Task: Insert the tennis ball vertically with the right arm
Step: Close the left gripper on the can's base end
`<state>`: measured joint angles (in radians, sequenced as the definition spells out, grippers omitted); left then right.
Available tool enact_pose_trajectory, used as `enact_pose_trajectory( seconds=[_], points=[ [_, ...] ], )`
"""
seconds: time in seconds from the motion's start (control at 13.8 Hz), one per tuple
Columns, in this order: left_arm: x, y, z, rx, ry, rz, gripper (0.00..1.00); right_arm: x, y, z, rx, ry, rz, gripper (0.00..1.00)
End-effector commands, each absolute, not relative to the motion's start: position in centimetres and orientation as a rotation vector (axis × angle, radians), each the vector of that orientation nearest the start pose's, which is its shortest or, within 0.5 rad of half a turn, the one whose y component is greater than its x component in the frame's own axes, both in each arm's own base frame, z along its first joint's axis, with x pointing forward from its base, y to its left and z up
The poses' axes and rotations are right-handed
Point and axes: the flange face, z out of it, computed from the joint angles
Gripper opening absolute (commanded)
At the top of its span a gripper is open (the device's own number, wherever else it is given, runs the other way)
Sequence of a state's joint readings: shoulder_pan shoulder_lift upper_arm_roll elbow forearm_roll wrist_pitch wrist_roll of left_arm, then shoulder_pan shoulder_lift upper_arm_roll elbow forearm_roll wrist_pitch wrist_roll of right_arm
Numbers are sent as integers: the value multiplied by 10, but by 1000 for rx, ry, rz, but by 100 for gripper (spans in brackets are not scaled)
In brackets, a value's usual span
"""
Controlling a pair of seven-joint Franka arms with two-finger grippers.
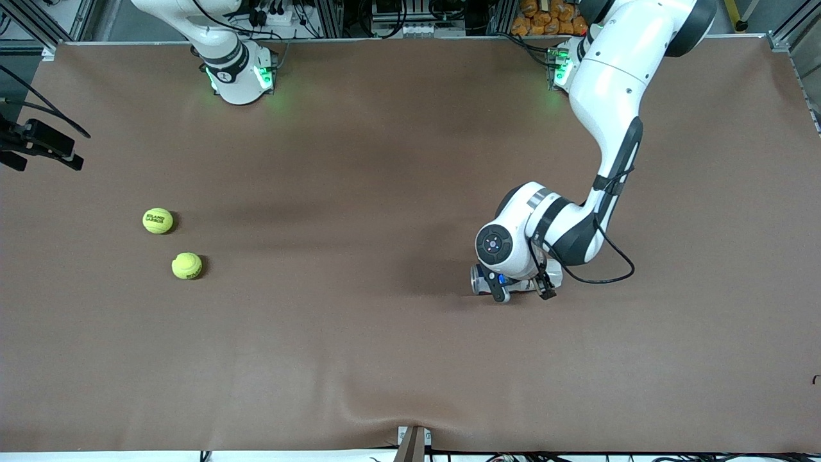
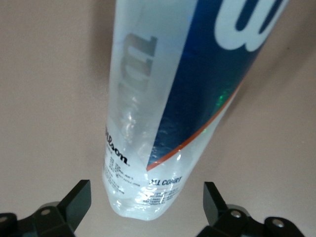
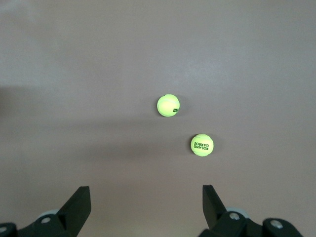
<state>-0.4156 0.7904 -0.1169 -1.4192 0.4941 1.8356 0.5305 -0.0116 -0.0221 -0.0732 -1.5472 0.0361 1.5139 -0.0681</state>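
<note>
Nothing was inserted yet. My right hand (image 3: 145,207) hung open high above two tennis balls (image 1: 158,221) at the worktop's (image 1: 359,359) nine o'clock; my left hand (image 1: 521,290), open, straddled the lying ball tube (image 2: 173,98) at four o'clock, ungripped.

Two yellow-green tennis balls (image 1: 158,221) (image 1: 186,265), black lettering. Clear tube (image 2: 173,98), blue label, white letters, orange edge. Bench (image 1: 359,359) matte brown. Arms white, dark grey joints.

One tennis ball (image 3: 202,144) carries "ROLAND GARROS" in black, and the other ball (image 3: 168,105) has a dark mark, probably "Wilson", too small to be sure. The clear tube (image 2: 163,123) shows "Wilson" in small black script and "ALL COURT", with large white letters on its blue label cut off.
</note>
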Motion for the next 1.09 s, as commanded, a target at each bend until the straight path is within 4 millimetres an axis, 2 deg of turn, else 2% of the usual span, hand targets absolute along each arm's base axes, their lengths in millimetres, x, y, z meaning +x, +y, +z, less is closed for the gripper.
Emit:
enact_pose_trajectory(
  seconds=[0.0,0.44,1.02],
  points=[
    [624,-307,204,-2164,1658,491,100,541,-45,644,-3098,32,21,100],
    [622,-311,188,-2086,1741,504,100,540,-45,643,-3097,32,35,100],
    [620,-309,171,-2036,1754,525,100,540,-44,641,-3096,27,52,100]
  ],
)
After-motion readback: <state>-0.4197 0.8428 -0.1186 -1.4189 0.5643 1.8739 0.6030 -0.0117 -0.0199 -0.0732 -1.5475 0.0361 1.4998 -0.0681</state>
